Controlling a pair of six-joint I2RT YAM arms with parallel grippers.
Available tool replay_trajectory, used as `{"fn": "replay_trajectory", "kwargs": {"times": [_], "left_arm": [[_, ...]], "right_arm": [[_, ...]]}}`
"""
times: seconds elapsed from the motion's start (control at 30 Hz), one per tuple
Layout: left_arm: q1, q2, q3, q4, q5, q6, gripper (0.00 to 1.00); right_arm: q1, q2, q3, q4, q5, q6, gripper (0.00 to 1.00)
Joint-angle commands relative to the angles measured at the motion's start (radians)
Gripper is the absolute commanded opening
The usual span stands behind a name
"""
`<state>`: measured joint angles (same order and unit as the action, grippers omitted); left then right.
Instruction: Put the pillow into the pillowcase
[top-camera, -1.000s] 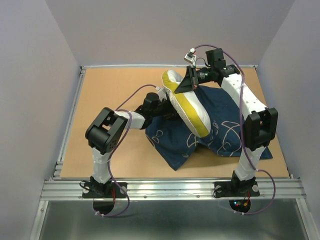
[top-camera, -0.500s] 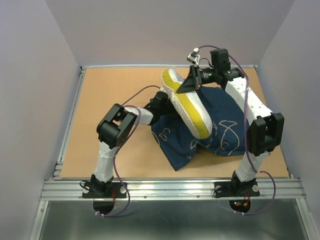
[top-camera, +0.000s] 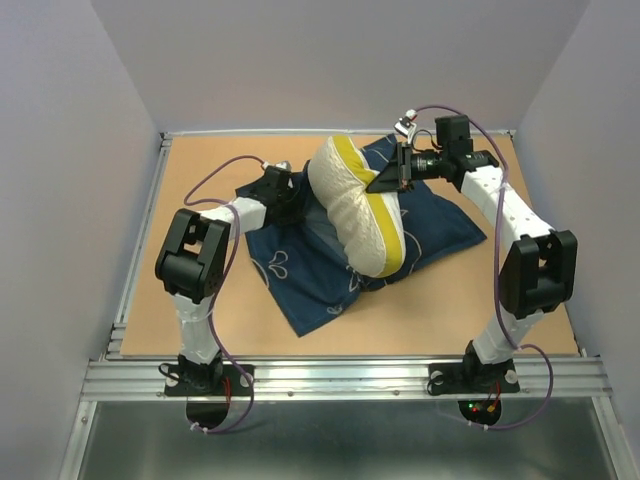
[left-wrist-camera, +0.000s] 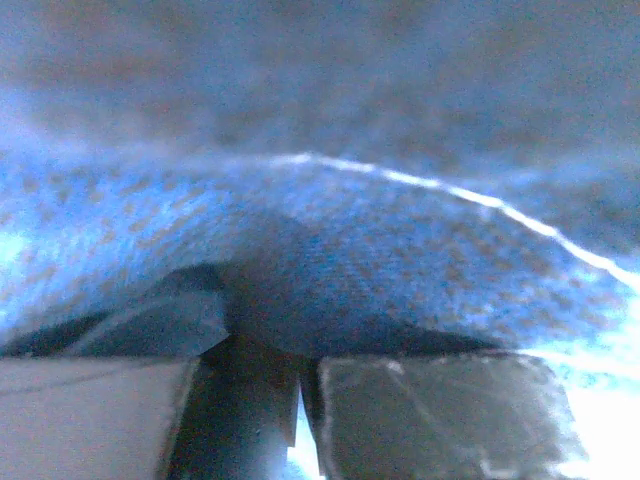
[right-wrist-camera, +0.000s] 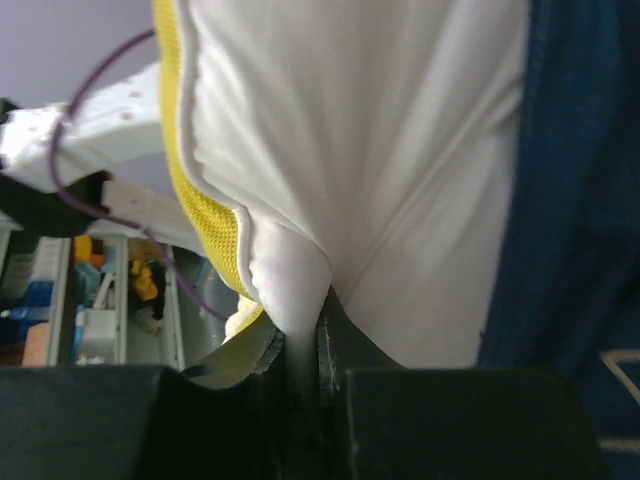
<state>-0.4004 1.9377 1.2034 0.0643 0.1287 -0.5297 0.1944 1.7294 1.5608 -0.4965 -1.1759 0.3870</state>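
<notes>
Right pincer (right-wrist-camera: 305, 340): clenched on a pinch of the pillow (top-camera: 358, 215). Its wrist view shows white fabric drawn down between the closed jaws, just beside the yellow band (right-wrist-camera: 190, 170). The hold is at the pillow's right long side, around its middle, which keeps the pillow raised on its side rather than flat. This is judged to leave the lower end free to be steered toward the case.

Left pincer (left-wrist-camera: 262, 370): jaws narrowed to a slit, with navy cloth draped hard against the camera and running down into the gap. This is judged to be a grasp on the pillowcase (top-camera: 300, 270). In the overhead view the pincer sits at the case's far left edge. Which layer of cloth is caught cannot be told. A hold there would serve to lift or spread the mouth while the other arm feeds the pillow.

Position of task items:
- The pillowcase lies spread on the worktop (top-camera: 450, 300) between the two arms, one corner pointing toward the bases.
- The pillow stands tilted across the middle of the case and touches it along its underside.
- The pillow's right side meets the right pincer, and its left flank lies just beside the left pincer.

Insertion is not evident, since nearly all of the pillow shows outside the cloth. Whether its near end has entered an opening is hidden.
</notes>
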Motion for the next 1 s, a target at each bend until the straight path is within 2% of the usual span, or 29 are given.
{"fn": "replay_trajectory", "kwargs": {"times": [0.0,0.13,0.23,0.47,0.5,0.57,0.6,0.63,0.7,0.77,0.87,0.97], "left_arm": [[0.055,-0.088,-0.01,-0.174,-0.133,0.117,0.22],[0.06,-0.129,-0.005,-0.205,-0.153,0.16,0.3],[0.061,-0.118,0.021,-0.242,-0.182,0.186,0.31],[0.081,-0.043,0.096,-0.365,-0.216,0.208,0.22],[0.083,-0.054,0.099,-0.369,-0.215,0.206,0.23],[0.089,-0.081,0.093,-0.368,-0.171,0.214,0.31],[0.089,-0.113,0.082,-0.365,-0.157,0.22,0.31],[0.09,-0.129,0.082,-0.366,-0.137,0.229,0.3],[0.095,-0.157,0.093,-0.403,-0.136,0.244,0.19],[0.103,-0.166,0.102,-0.428,-0.143,0.255,0.15],[0.139,-0.172,0.123,-0.484,-0.15,0.28,0.0],[0.172,-0.189,0.117,-0.5,-0.172,0.312,0.0]], "right_arm": [[-0.016,-0.004,-0.073,-0.074,0.252,-0.179,0.01],[0.028,0.059,-0.079,-0.094,0.353,-0.278,0.01],[0.112,0.111,-0.056,-0.093,0.401,-0.298,0.01],[0.252,0.264,0.048,-0.088,0.58,-0.278,0.01],[0.273,0.281,0.073,-0.088,0.616,-0.272,0.01],[0.298,0.318,0.093,-0.086,0.651,-0.266,0.01],[0.313,0.356,0.105,-0.085,0.685,-0.26,0.01],[0.322,0.383,0.122,-0.083,0.705,-0.245,0.0],[0.332,0.459,0.143,-0.073,0.763,-0.226,0.01],[0.332,0.515,0.192,-0.074,0.811,-0.185,0.0],[0.33,0.593,0.229,-0.073,0.904,-0.154,0.01],[0.33,0.613,0.251,-0.073,0.979,-0.129,0.0]]}}
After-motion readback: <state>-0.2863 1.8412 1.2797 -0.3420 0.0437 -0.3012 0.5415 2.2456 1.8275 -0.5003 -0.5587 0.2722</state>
